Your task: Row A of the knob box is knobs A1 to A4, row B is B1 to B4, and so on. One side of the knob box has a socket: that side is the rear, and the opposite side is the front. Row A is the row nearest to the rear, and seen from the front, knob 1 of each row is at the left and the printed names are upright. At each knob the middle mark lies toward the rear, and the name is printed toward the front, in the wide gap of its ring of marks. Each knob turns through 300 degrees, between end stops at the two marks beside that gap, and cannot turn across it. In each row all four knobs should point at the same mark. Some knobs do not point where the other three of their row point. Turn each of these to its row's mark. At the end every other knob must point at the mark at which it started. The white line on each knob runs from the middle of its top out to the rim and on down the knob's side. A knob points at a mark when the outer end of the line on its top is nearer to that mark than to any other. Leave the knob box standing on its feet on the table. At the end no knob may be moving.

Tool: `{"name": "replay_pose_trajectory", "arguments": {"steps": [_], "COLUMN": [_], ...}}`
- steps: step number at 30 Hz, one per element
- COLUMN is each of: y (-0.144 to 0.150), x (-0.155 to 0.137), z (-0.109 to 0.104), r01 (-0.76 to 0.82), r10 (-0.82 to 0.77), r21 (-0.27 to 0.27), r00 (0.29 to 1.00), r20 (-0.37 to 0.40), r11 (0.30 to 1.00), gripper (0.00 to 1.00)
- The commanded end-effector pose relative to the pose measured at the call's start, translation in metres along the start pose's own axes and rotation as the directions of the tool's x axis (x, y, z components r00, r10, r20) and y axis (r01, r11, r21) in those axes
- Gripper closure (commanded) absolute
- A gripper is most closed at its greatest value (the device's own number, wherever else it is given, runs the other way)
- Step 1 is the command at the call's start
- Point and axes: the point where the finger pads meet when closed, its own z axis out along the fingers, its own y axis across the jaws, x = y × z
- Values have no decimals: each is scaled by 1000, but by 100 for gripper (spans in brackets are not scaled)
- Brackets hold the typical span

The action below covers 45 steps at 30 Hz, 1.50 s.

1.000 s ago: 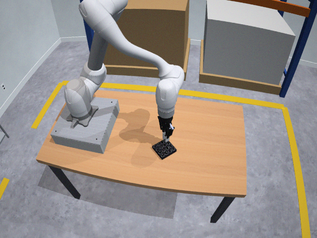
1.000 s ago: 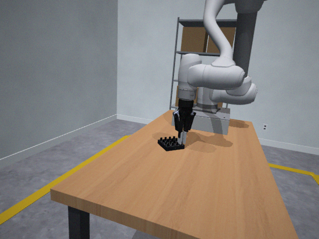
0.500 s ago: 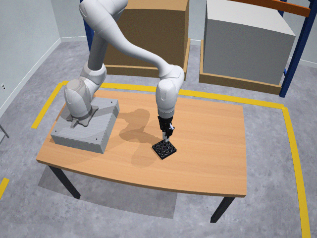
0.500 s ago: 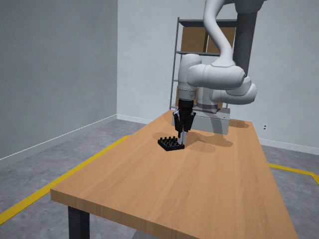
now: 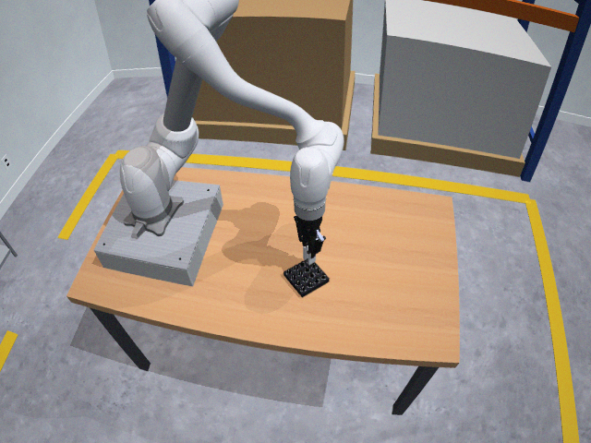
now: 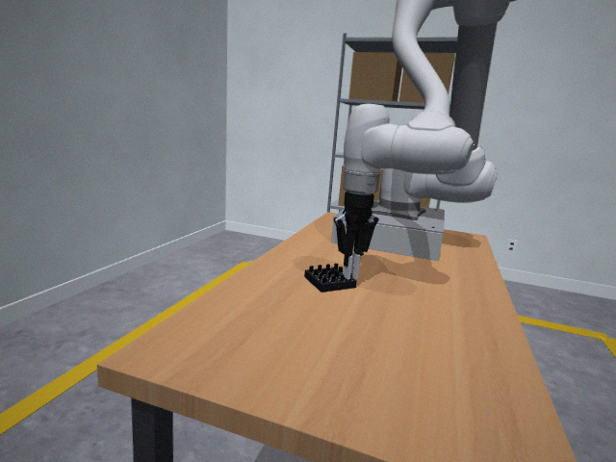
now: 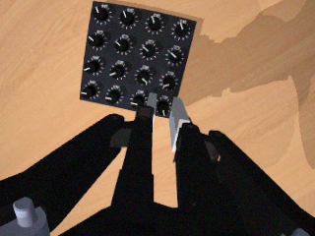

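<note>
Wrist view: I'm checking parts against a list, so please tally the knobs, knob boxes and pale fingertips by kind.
Knobs: 16
Knob box: 1
Pale fingertips: 2
Total: 19

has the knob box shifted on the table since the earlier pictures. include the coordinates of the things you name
No. In the top and exterior views, the knob box (image 5: 308,278) (image 6: 330,278) (image 7: 134,60) keeps its place relative to the edges of the table (image 5: 381,295) (image 6: 347,358).
</note>
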Motion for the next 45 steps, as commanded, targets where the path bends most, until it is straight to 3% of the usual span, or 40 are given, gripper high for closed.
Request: {"name": "replay_pose_trajectory", "arguments": {"steps": [1, 7, 8, 45], "y": [0, 0, 0, 0], "x": [0, 0, 0, 0], "z": [0, 0, 0, 0], "r01": [0, 0, 0, -3], "r10": [0, 0, 0, 3], "r21": [0, 0, 0, 0], "r00": [1000, 1000, 1000, 1000], "r20": [0, 0, 0, 0], "r11": [1000, 1000, 1000, 1000], "gripper": [88, 88, 95, 95]}}
